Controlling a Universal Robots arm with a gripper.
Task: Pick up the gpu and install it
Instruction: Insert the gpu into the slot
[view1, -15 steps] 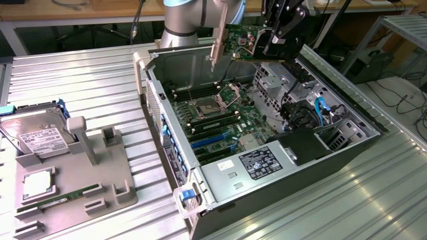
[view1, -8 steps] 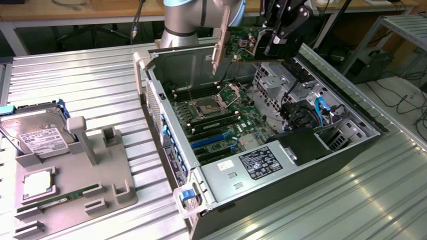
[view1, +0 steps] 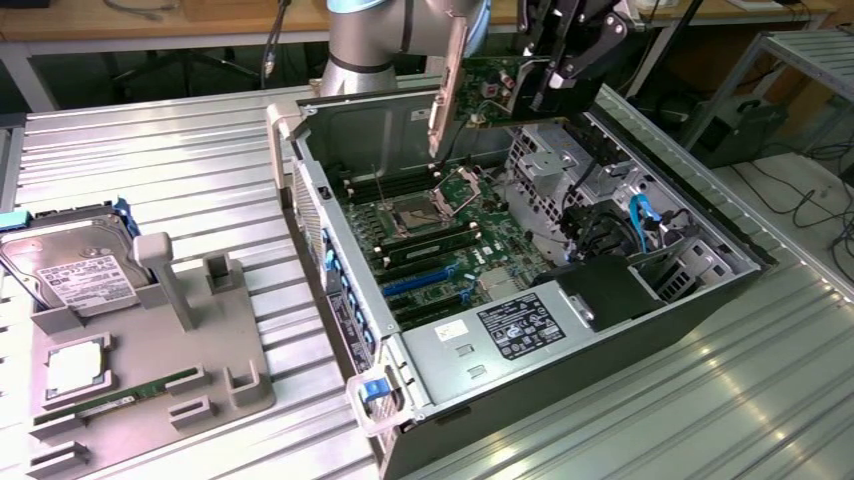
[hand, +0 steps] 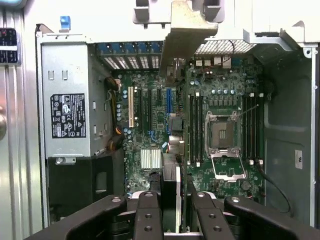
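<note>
My tool (hand: 172, 202) grips the gpu (view1: 483, 85) edge-on above the open case (view1: 727, 235). Risk: bracket (hand: 186, 35) or card edge fouling the expansion slots (hand: 155, 102) if tilted.

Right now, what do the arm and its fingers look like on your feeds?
The arm is a grey metal tube with a light-blue ring at a joint. The gripper is black, with linked bars. In the wrist view, its fingers are matte black, flat bars studded with silver screw heads.
</note>
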